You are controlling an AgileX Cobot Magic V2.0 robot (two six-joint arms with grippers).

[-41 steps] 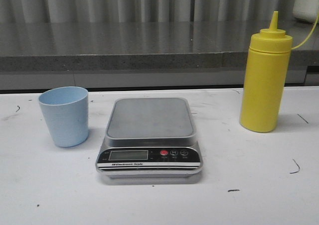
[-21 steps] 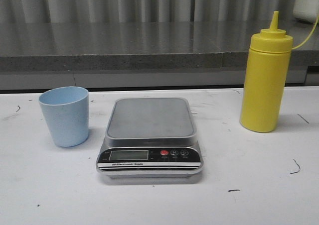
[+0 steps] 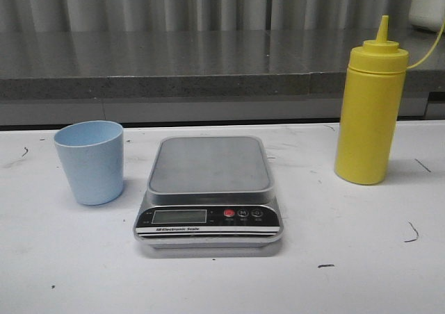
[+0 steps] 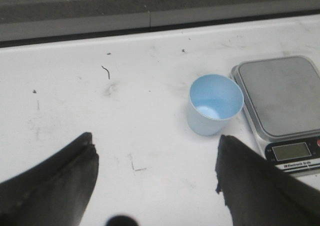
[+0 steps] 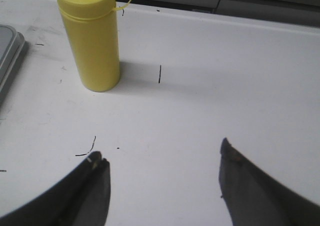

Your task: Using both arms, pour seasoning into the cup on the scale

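cup (image 3: 90, 162) upright on desk (image 3: 361, 258), left of scale (image 3: 208, 192) | bottle (image 3: 369, 110) upright, right of scale | left fingers (image 4: 60, 181) wide, empty | right fingers (image 5: 85, 191) wide, empty

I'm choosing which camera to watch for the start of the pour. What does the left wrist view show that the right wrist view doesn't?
Only the left wrist view shows the cup, standing empty on the table beside the scale, and the scale's display. Only the right wrist view shows the yellow seasoning bottle, upright on the table. Both show part of the scale, the white table, and an open gripper holding nothing: left gripper, right gripper.
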